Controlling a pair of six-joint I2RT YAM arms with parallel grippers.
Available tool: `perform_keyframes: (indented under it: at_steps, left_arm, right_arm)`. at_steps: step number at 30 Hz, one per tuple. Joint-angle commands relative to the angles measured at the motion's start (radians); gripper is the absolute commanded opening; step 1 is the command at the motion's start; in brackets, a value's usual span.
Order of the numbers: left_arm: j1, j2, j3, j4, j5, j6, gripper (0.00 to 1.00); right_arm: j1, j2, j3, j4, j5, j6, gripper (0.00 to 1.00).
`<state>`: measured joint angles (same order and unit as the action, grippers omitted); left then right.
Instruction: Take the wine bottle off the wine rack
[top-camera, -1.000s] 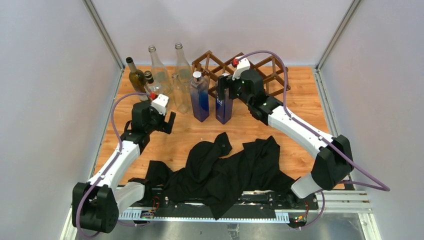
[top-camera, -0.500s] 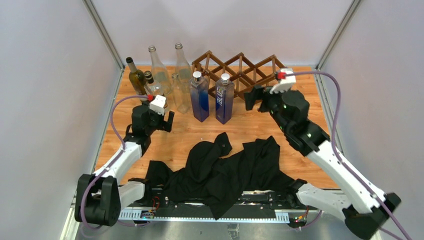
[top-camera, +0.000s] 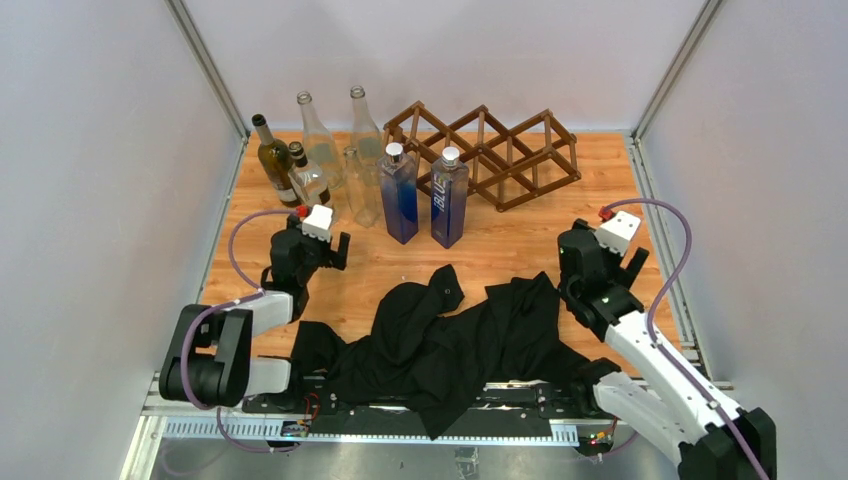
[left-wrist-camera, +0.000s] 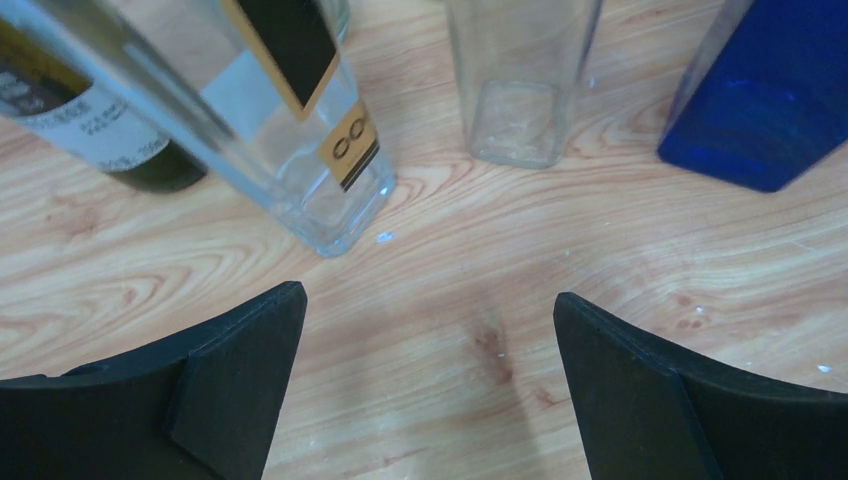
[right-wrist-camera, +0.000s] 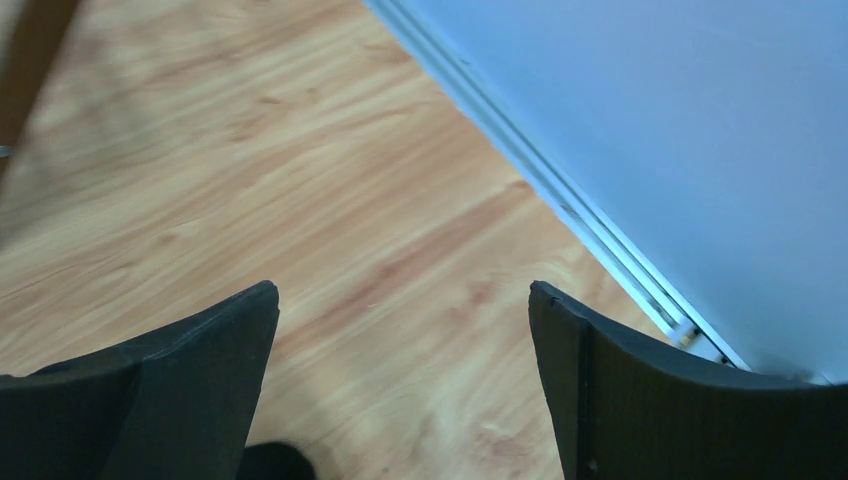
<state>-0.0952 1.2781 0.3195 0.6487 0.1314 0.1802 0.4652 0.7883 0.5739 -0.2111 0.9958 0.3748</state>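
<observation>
Crumpled black cloth along the near edge of the wooden table. At far left, upright and close together: dark green bottle, tall clear bottle, second clear bottle, labelled clear bottle in front. Pale walls around.

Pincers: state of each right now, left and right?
left pincer: open, holding nothing.
right pincer: open, holding nothing.

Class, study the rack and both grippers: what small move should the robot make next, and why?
Probably only to park at rest and stop. No bottle shows in the wine rack. A blue bottle and a labelled blue bottle stand upright on the table in front of it. The left gripper and right gripper are open, holding nothing.
</observation>
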Motion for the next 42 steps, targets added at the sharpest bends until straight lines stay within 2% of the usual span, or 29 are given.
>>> perform_keyframes:
  at_steps: [1,4,6,8,10,13,15,17,21,24,26,27,29,33,42]
  left_arm:
    - [0.042,0.031,-0.051,0.224,-0.024,-0.049,1.00]
    - [0.054,0.052,-0.168,0.426,-0.024,-0.055,1.00]
    - [0.054,0.116,-0.247,0.702,-0.006,-0.073,1.00]
    - [0.055,0.081,-0.247,0.633,-0.038,-0.074,1.00]
    - [0.055,0.053,-0.218,0.542,-0.052,-0.071,1.00]
    - [0.057,0.101,-0.181,0.544,-0.080,-0.098,1.00]
    - [0.062,0.082,-0.122,0.411,-0.099,-0.107,1.00]
    - [0.067,0.093,-0.128,0.439,-0.100,-0.116,1.00]
    - [0.068,0.090,-0.125,0.421,-0.104,-0.119,1.00]
    - [0.068,0.095,-0.132,0.444,-0.106,-0.121,1.00]
    - [0.068,0.090,-0.129,0.433,-0.108,-0.124,1.00]
    - [0.068,0.092,-0.129,0.435,-0.107,-0.124,1.00]
    - [0.068,0.092,-0.129,0.437,-0.109,-0.124,1.00]
    - [0.068,0.092,-0.128,0.437,-0.108,-0.124,1.00]
    - [0.068,0.094,-0.129,0.438,-0.109,-0.122,1.00]
  right_arm:
    - [-0.132,0.068,-0.072,0.125,0.141,0.046,0.97]
    - [-0.197,0.134,-0.182,0.378,0.126,-0.019,0.95]
    - [-0.221,0.165,-0.280,0.640,0.093,-0.140,0.96]
    - [-0.249,0.201,-0.338,0.815,-0.013,-0.175,0.98]
    - [-0.274,0.271,-0.331,0.873,-0.078,-0.229,0.98]
    - [-0.293,0.398,-0.326,0.983,-0.131,-0.272,0.99]
    - [-0.291,0.464,-0.344,1.070,-0.180,-0.311,1.00]
    - [-0.289,0.541,-0.345,1.188,-0.220,-0.384,1.00]
    - [-0.291,0.608,-0.255,1.083,-0.454,-0.482,0.99]
    - [-0.352,0.602,-0.239,1.039,-0.584,-0.452,1.00]
    - [-0.360,0.568,-0.292,1.096,-0.635,-0.451,1.00]
    - [-0.355,0.575,-0.364,1.193,-0.665,-0.463,1.00]
    - [-0.331,0.602,-0.363,1.241,-0.648,-0.502,1.00]
    - [-0.354,0.613,-0.338,1.208,-0.599,-0.456,1.00]
    - [-0.361,0.609,-0.341,1.209,-0.599,-0.447,1.00]
